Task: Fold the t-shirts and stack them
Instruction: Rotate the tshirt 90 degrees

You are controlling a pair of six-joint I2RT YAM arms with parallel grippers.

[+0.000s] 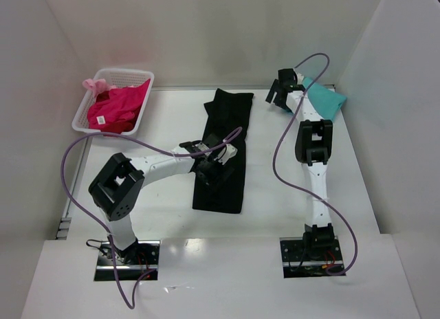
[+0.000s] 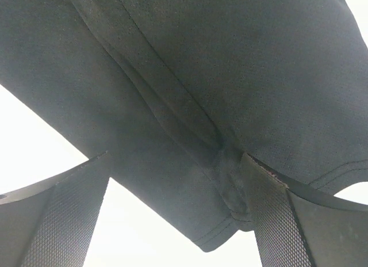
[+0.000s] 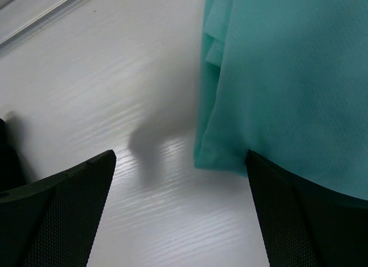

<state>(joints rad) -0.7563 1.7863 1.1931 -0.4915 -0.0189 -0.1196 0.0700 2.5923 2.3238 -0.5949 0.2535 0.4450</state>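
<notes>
Black t-shirt [image 1: 230, 119]: folded into a long narrow strip, flat on the middle of the table [image 1: 165, 130], running far to near. Not in any container.
Basket [image 1: 146, 93]: white plastic lattice, far left corner of the table, well apart from the black t-shirt.
Pink t-shirt [image 1: 117, 107]: bunched inside the basket, filling most of it.
Pale pink cloth [image 1: 93, 84]: small bunch at the basket's far left corner, over the rim. Cannot tell what it is.
Tag [image 1: 101, 119]: white, on the pink t-shirt near the basket's front rim. Any print is too small to read.
Teal t-shirt [image 1: 328, 99]: folded bundle on the far right corner of the table, not in any container.
Left gripper [image 1: 210, 169]: low over the near half of the black t-shirt. Jaws are spread wide with cloth lying between them. The finger [image 2: 276, 215] at the right of the wrist view touches a raised seam ridge near the hem.
Right gripper [image 1: 277, 93]: just beside the teal t-shirt's left edge, jaws spread wide over bare table, gripping nothing. The shirt's corner lies at one finger [image 3: 287, 221].
</notes>
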